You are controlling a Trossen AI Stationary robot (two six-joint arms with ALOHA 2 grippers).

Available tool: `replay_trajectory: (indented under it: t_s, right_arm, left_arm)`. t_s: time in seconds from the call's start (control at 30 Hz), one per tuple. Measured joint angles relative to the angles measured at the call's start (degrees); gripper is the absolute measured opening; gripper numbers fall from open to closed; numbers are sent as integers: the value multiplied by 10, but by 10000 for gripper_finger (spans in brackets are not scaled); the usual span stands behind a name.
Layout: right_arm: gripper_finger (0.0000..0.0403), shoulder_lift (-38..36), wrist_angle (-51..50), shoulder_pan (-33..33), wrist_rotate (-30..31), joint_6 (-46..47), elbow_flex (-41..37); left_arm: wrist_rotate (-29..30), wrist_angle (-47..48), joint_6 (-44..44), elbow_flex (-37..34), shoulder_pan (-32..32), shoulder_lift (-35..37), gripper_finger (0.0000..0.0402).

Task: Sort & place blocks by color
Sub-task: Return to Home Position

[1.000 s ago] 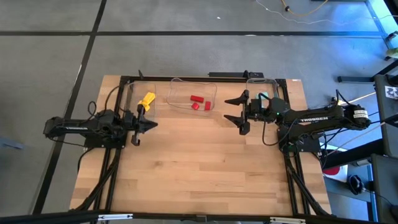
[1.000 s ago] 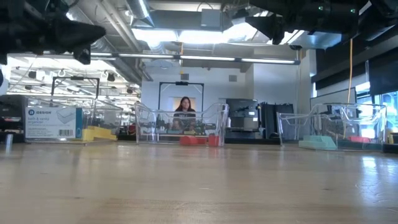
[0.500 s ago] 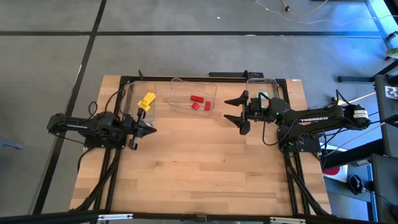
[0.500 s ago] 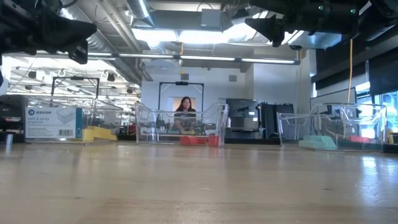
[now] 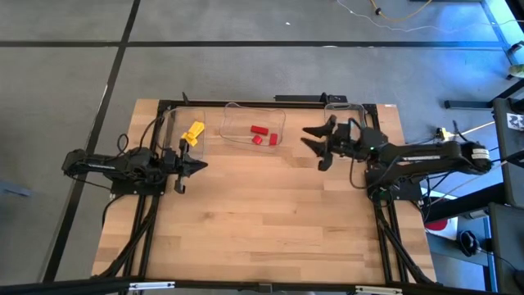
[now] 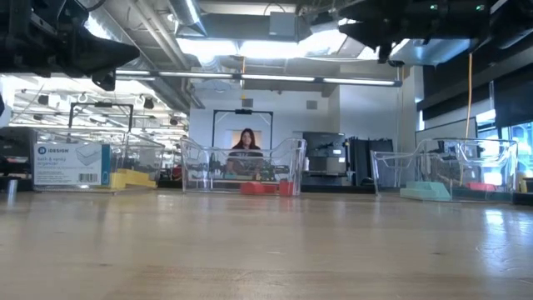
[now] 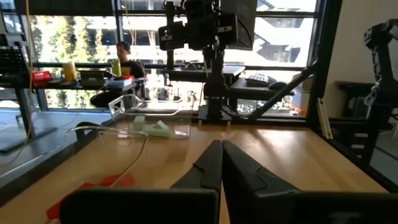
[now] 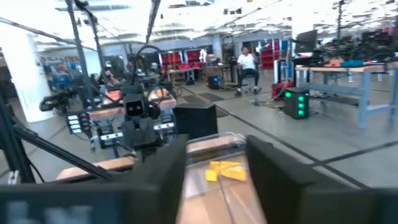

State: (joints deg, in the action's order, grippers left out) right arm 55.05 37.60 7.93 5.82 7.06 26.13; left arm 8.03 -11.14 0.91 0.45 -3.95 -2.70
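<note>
Yellow blocks (image 5: 194, 131) lie in the left clear bin and red blocks (image 5: 262, 135) in the middle clear bin. Teal blocks (image 6: 426, 191) lie in the right clear bin, mostly hidden under the right arm in the high view. My left gripper (image 5: 195, 164) hovers shut near the left bin's near end; its fingers (image 7: 211, 165) close together. My right gripper (image 5: 315, 147) hovers open between the middle and right bins, above the table. In the right wrist view the yellow blocks (image 8: 227, 169) show between its fingers (image 8: 267, 168), far off.
Three clear bins stand in a row along the table's far edge: left bin (image 5: 173, 115), middle bin (image 5: 233, 111), right bin (image 5: 344, 105). The wooden table (image 5: 254, 221) stretches bare toward the near edge. A seated person (image 6: 247, 143) shows in the room beyond.
My right gripper has rolled about its wrist and closed partway. The blocks and bins have kept still.
</note>
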Motion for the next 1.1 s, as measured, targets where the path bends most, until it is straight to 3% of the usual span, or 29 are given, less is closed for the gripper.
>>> replay_trajectory:
  t_s: [0.13,0.2,0.33,0.77,1.1]
  right_arm:
    - [47,-80,-101,3,2,-2,0]
    - [15,-120,-162,2,1,-10,0]
    - [13,-186,-229,-5,2,-1,-13]
    - [2,-376,-221,-11,1,2,-174]
    - [2,-460,-233,-11,-5,2,-245]
  left_arm:
    - [0,0,0,0,0,0,0]
    - [0,0,0,0,0,0,0]
    - [0,0,0,0,0,0,0]
    - [0,0,0,0,0,0,0]
    - [0,0,0,0,0,0,0]
